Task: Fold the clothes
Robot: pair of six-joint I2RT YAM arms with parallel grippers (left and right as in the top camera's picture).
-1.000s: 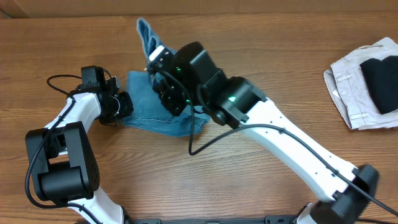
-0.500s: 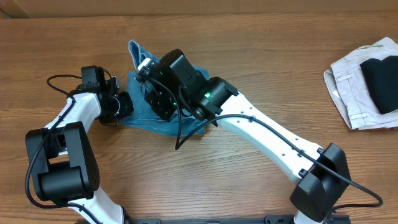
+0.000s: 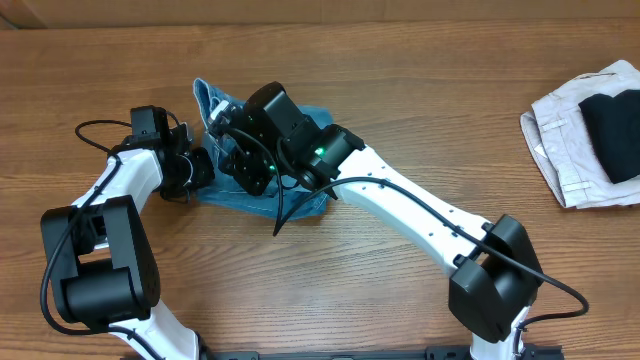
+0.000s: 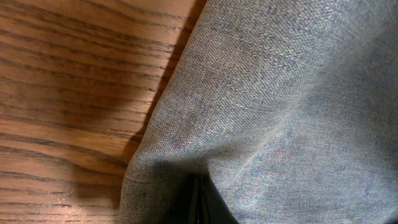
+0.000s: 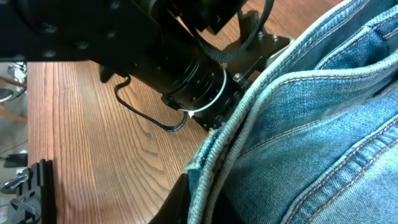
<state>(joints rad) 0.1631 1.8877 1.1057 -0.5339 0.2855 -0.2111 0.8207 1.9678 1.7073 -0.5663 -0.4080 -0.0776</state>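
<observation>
Jeans (image 3: pixel 258 200) lie as a part-folded bundle left of centre on the tabletop (image 3: pixel 420 80), between your two arms. Your right pincer (image 3: pixel 224 130) has reached across the bundle and is closed on a stitched denim edge. The right wrist view shows that seam running down into its fingers, and a flap of cloth stands up beside it near the far-left corner of the bundle. Your left pincer (image 3: pixel 197 168) sits against the left edge of the bundle. Its own view shows denim gathering into a dark slit at the bottom, so I judge it pinched on the cloth. The off-white garment (image 3: pixel 560 150) and the black garment (image 3: pixel 615 125) lie well apart from the jeans at the right edge.

Assessment: a fold is under way, with the carried part drawn leftward over the rest. Next, lay that part flat and square with the bundle's left edge, then open the right pincer. Keep the two pincers apart, as they are close.
</observation>
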